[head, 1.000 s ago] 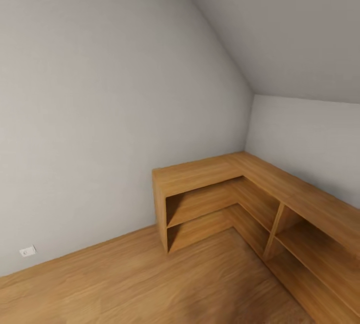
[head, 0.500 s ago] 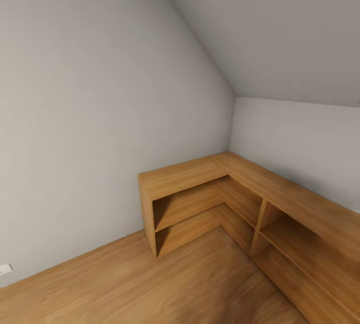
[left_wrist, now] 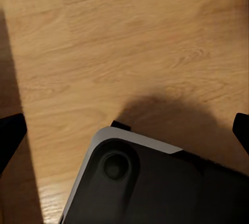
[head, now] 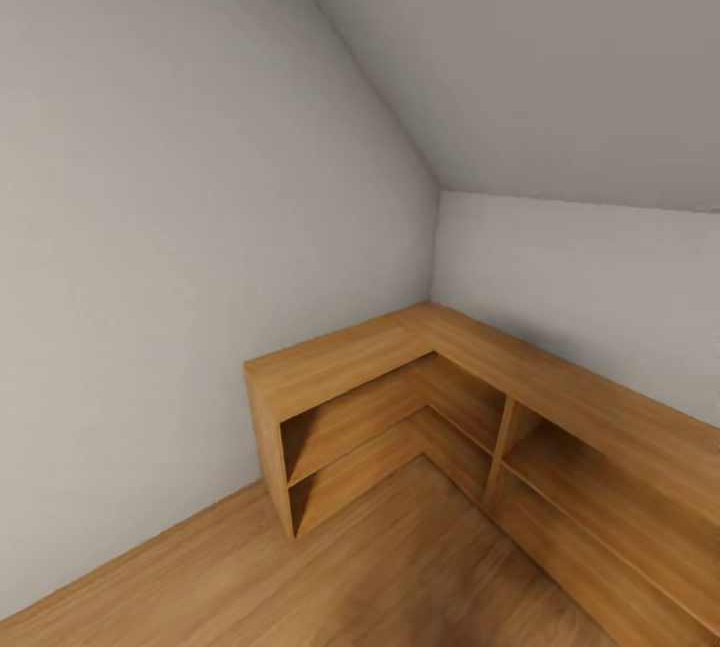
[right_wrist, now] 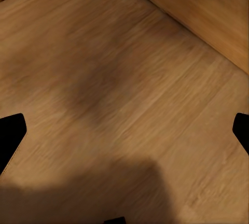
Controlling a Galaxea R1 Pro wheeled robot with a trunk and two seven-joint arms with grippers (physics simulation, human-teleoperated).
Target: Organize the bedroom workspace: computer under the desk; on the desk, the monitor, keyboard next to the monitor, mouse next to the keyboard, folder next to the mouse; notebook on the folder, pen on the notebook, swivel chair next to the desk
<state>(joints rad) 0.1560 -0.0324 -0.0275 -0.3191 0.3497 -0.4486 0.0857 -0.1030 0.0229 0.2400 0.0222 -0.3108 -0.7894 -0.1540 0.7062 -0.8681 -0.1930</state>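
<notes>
The desk, monitor, keyboard, mouse, folder, notebook, pen, computer and swivel chair are out of view. My left gripper (left_wrist: pixel 124 133) hangs open over the wooden floor (left_wrist: pixel 129 42), its dark fingertips (left_wrist: pixel 10 136) far apart at the picture's edges, with nothing between them. A dark rounded part with a light rim, apparently the robot's own base (left_wrist: pixel 155 182), lies under it. My right gripper (right_wrist: pixel 124 133) is open too, with its fingertips (right_wrist: pixel 11 136) wide apart above bare floor.
The head view faces a room corner under a sloped ceiling. A low L-shaped oak shelving unit (head: pixel 340 357) with empty compartments runs along both grey walls (head: pixel 150 277). Wooden floor (head: pixel 380 567) lies in front of it. The shelf's base (right_wrist: pixel 207 6) stands near the right gripper.
The whole head picture has slid left, so the camera has turned right. A wall socket seen low at the left has left the picture. Nothing in the room has moved.
</notes>
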